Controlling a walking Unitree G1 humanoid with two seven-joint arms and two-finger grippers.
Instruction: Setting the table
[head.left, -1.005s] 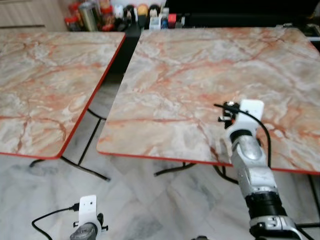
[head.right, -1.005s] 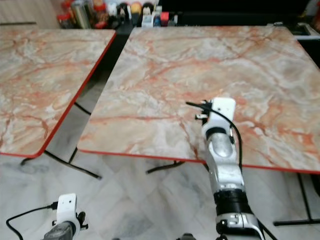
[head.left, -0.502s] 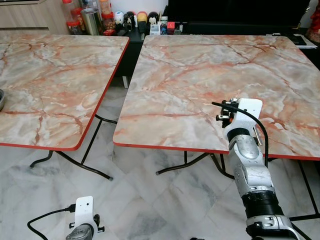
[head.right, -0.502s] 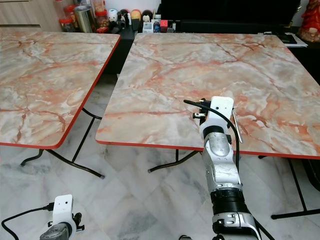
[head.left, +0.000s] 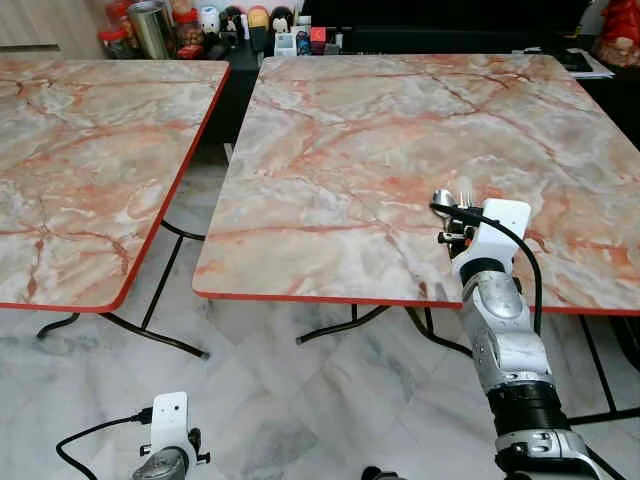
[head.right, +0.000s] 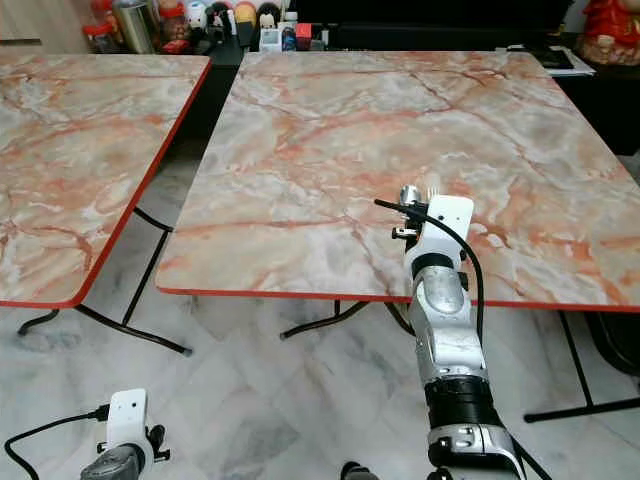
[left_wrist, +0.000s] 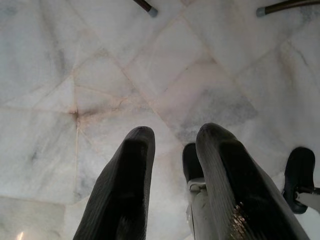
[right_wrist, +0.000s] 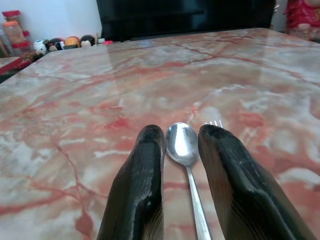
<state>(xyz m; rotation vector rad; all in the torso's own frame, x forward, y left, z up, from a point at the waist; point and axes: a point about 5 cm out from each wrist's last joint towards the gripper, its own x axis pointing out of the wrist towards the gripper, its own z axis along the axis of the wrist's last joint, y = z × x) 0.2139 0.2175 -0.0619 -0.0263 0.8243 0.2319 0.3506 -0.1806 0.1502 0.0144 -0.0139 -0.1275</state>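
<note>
My right gripper (right_wrist: 182, 131) hovers low over the marble table (head.left: 380, 130), just inside its front edge, right of the middle. It is open over a silver spoon (right_wrist: 182, 141), whose bowl points toward the far side. The tines of a fork (right_wrist: 214, 123) peek past one finger beside the spoon. From the head, the spoon bowl (head.left: 441, 198) and fork tips (head.left: 466, 196) stick out beyond the white wrist mount. My left gripper (left_wrist: 172, 132) hangs idle near the floor, open with nothing in it.
A second marble table (head.left: 90, 150) with a red rim stands to the left, a floor gap between the two. Jars and small figurines (head.left: 150, 15) line a dark shelf behind. Black table legs (head.left: 150, 335) cross the tiled floor below.
The whole view has swayed as the head moved. My right arm stays near the table's front edge, and the spoon bowl and fork tips now show past the wrist mount.
</note>
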